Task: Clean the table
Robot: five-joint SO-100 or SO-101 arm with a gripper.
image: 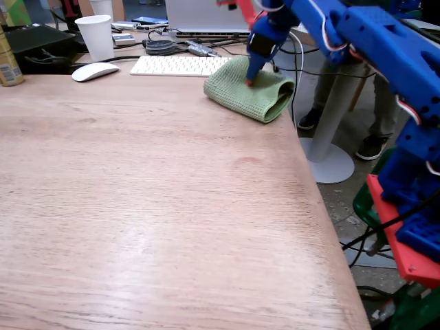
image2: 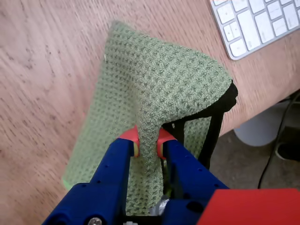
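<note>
Table (image: 151,206): light-brown wooden top with visible grain, straight right edge in the fixed view, bearing at its far end a folded green cloth (image: 249,91), white keyboard (image: 180,65), white mouse (image: 95,71) and white paper cup (image: 95,36).

No readable text, brand or number anywhere. Keycaps on the flat white keyboard (image2: 262,23) at the far table edge too blurred to read. Yellow can (image: 8,62) far left carries print, illegible.

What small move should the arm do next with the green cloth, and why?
Probably drag the green cloth across the bare table. The gripper has its jaws pinched on a raised fold, and the cloth sits by the keyboard, near the table's edge.
</note>
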